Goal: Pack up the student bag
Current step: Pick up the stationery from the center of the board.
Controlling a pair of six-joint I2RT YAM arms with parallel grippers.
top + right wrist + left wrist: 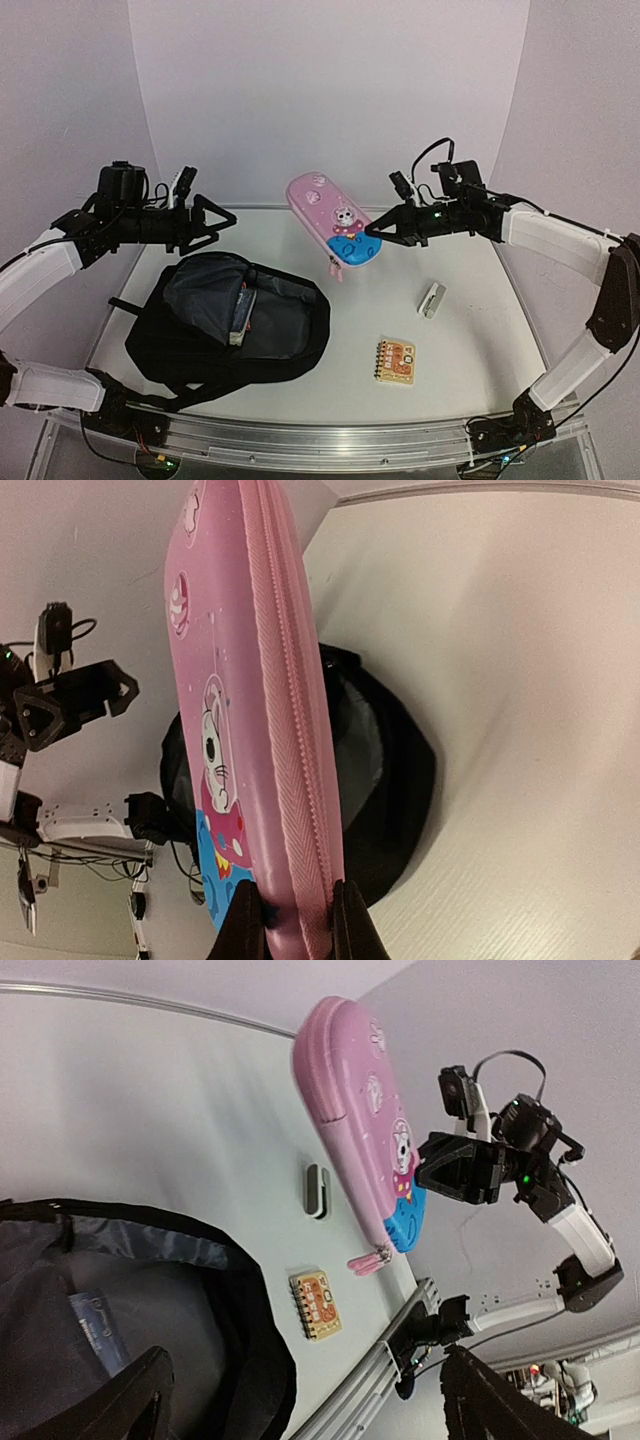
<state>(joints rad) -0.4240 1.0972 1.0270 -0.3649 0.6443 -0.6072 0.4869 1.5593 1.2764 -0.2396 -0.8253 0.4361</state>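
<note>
The black student bag (230,335) lies open at the front left, grey lining up, with a blue booklet (242,318) inside; it also shows in the left wrist view (140,1310) and the right wrist view (400,770). My right gripper (378,230) is shut on a pink and blue pencil case (333,220) and holds it above the table's middle; the case shows in the left wrist view (365,1120) and between the right fingers (255,710). My left gripper (222,220) is open and empty, above the bag's far edge.
A small orange spiral notebook (396,360) lies at the front centre-right and shows in the left wrist view (316,1303). A white and grey stapler (431,299) lies to its right and shows in the left wrist view (317,1190). A metal rail (330,435) runs along the near edge.
</note>
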